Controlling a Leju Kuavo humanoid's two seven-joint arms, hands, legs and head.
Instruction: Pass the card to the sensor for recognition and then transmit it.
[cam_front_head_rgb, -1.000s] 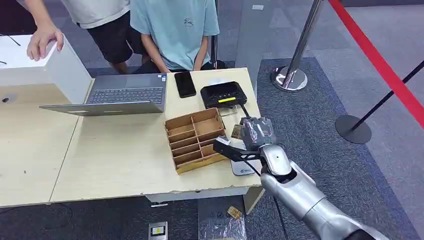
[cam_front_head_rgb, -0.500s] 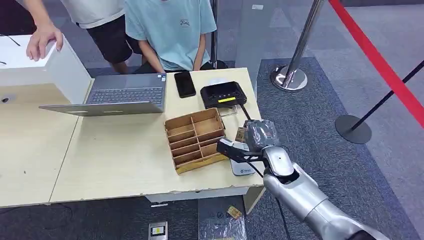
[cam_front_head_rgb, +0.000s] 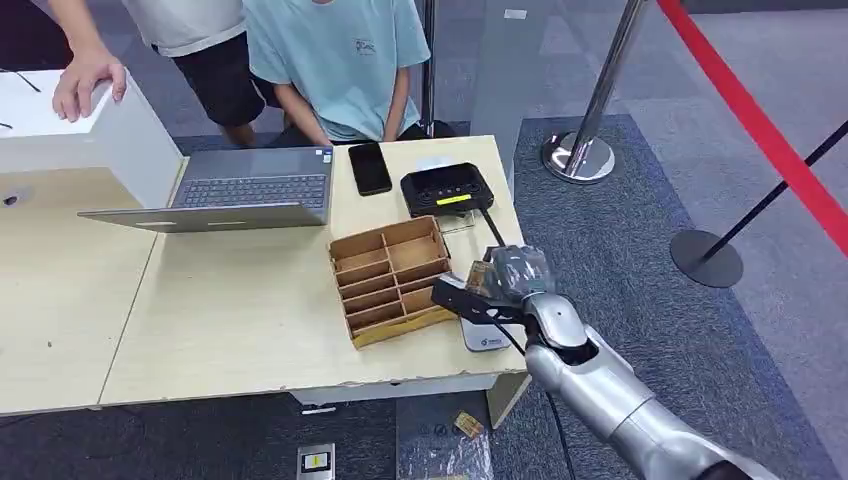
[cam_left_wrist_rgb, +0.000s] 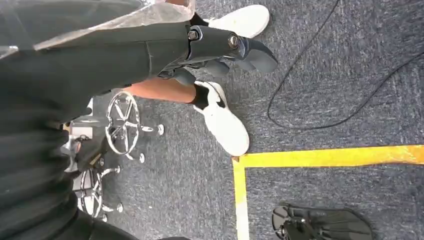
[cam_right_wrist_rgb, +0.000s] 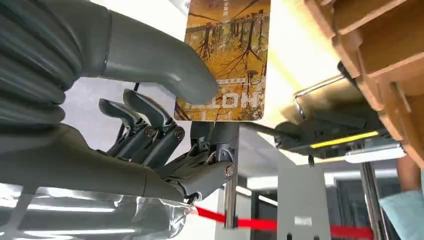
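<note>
One thin pinch is all I have on the yellow-brown printed plastic card (cam_right_wrist_rgb: 225, 55): my right hand (cam_front_head_rgb: 500, 280) holds it between thumb and a finger, above the flat white sensor pad (cam_front_head_rgb: 487, 335) at the table's near right edge, just beside the partitioned brown wooden tray (cam_front_head_rgb: 392, 280). A shallow grip could let the card twist or drop to the floor. My left hand (cam_left_wrist_rgb: 220, 47) hangs low, fingers extended, holding nothing.
</note>
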